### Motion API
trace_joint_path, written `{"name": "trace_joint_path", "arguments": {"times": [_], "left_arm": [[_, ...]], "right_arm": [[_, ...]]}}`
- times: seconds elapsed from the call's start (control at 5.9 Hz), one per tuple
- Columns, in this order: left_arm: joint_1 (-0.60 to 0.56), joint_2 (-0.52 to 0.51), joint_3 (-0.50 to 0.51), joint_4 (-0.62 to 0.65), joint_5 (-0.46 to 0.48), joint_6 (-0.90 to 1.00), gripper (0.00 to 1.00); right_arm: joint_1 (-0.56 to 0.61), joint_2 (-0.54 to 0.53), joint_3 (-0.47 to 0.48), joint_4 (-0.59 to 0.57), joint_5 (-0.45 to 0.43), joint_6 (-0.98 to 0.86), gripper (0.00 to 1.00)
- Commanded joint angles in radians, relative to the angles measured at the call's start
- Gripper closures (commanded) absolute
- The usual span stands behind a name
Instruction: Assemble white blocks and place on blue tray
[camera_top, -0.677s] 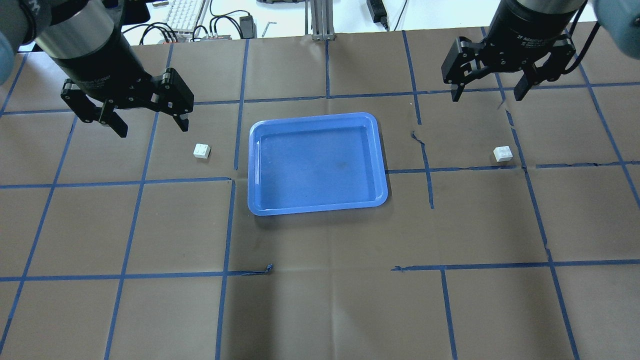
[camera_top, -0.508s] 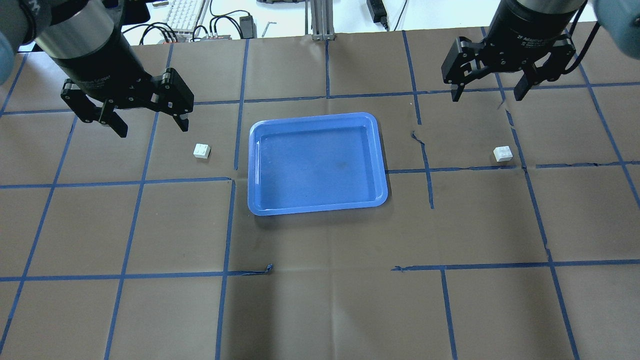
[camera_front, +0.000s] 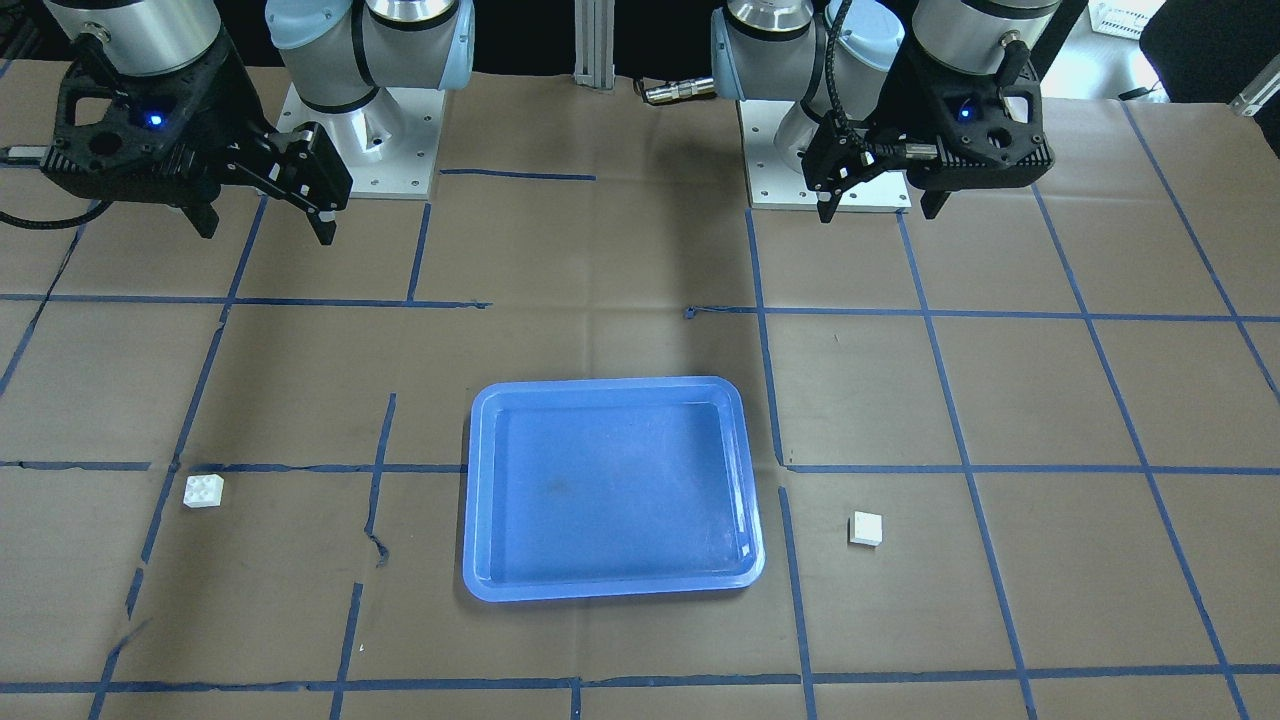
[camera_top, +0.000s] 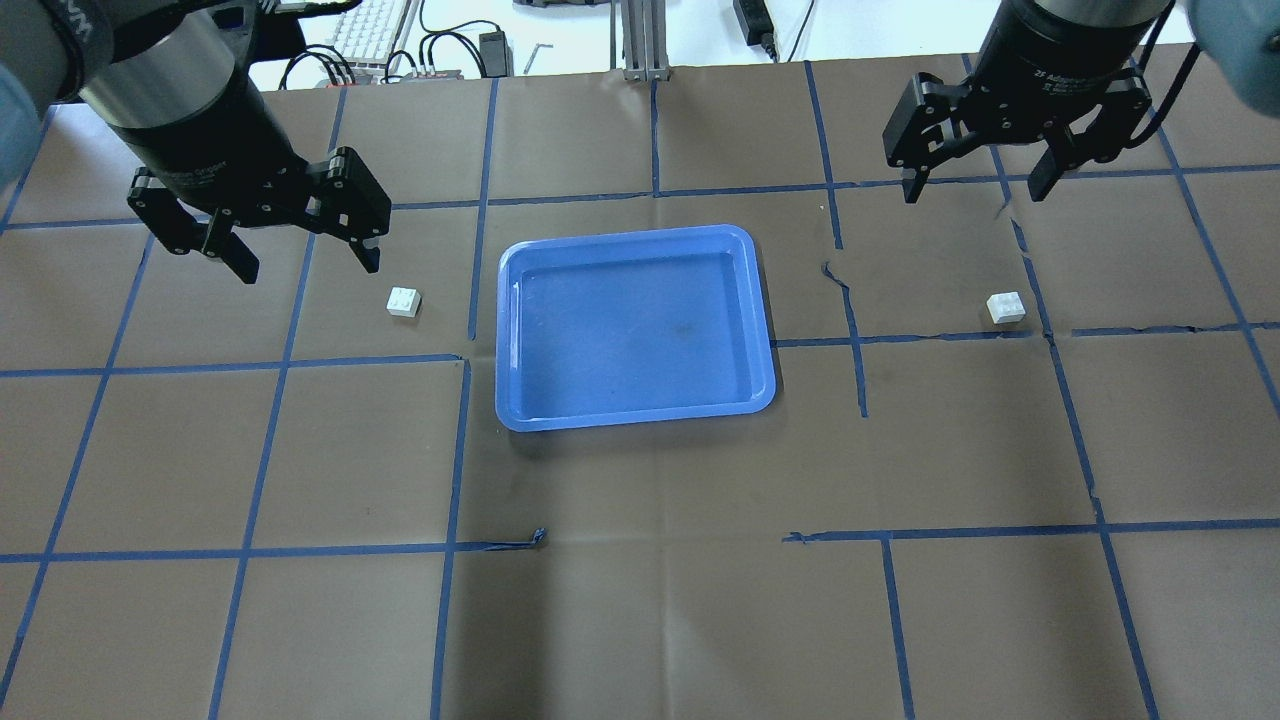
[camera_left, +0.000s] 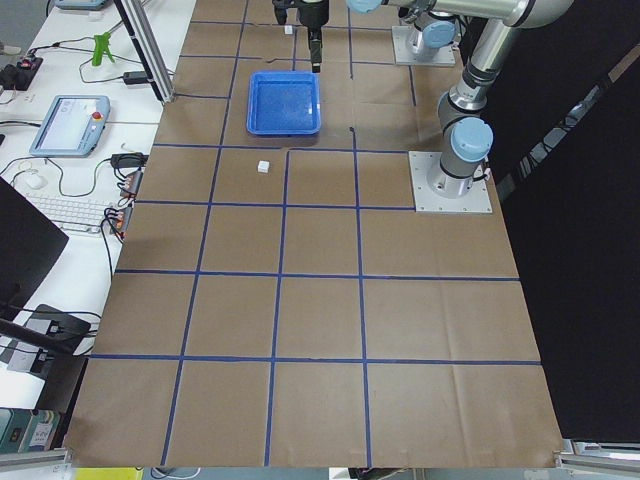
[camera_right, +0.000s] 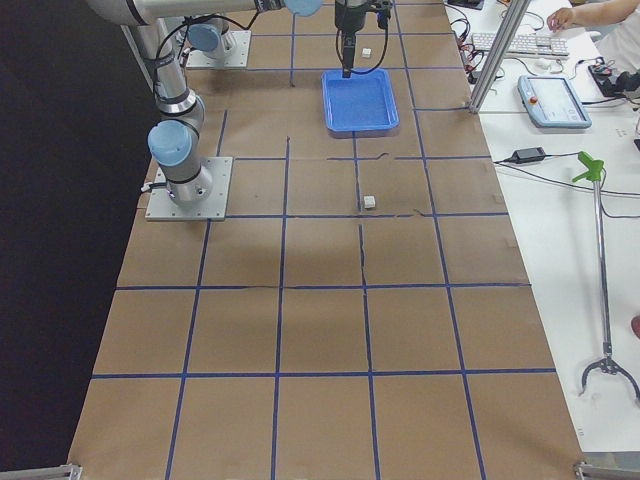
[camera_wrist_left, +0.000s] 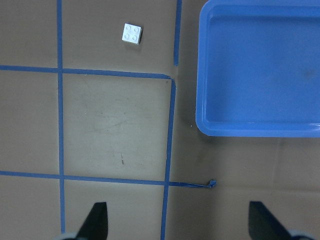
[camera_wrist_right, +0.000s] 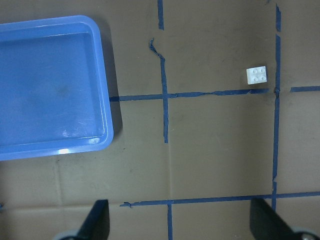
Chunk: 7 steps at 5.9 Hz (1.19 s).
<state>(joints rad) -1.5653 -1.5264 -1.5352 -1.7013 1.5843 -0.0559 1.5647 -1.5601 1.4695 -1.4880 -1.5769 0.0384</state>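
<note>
hovering spread, left gripper (camera_top: 307, 267), right gripper (camera_top: 973, 193); left white block (camera_top: 404, 302), right white block (camera_top: 1006, 307) outside blue tray (camera_top: 630, 233) rim

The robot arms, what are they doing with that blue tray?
Nothing is held yet. The left gripper and the right gripper hang open above the table. The left white block and the right white block lie apart, one on each side of the blue tray, which is empty.

Left gripper (camera_top: 310, 268) has shifted slightly in the overhead view and turned a little, its fingertips now a touch closer to the white block (camera_top: 404, 302) on the worktop's left half.
</note>
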Motion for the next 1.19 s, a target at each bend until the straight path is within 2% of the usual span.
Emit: {"name": "trace_joint_path", "arguments": {"times": [0.0, 0.34, 1.02], "left_arm": [[0.005, -0.003, -0.010, 0.024, 0.003, 0.033, 0.01], [0.011, -0.059, -0.017, 0.078, -0.004, 0.039, 0.01], [0.073, -0.380, -0.057, 0.488, -0.006, 0.158, 0.01]], "right_arm": [[0.000, 0.000, 0.000, 0.000, 0.000, 0.000, 0.00], [0.000, 0.000, 0.000, 0.000, 0.000, 0.000, 0.00], [0.000, 0.002, 0.002, 0.000, 0.000, 0.000, 0.00]]}}
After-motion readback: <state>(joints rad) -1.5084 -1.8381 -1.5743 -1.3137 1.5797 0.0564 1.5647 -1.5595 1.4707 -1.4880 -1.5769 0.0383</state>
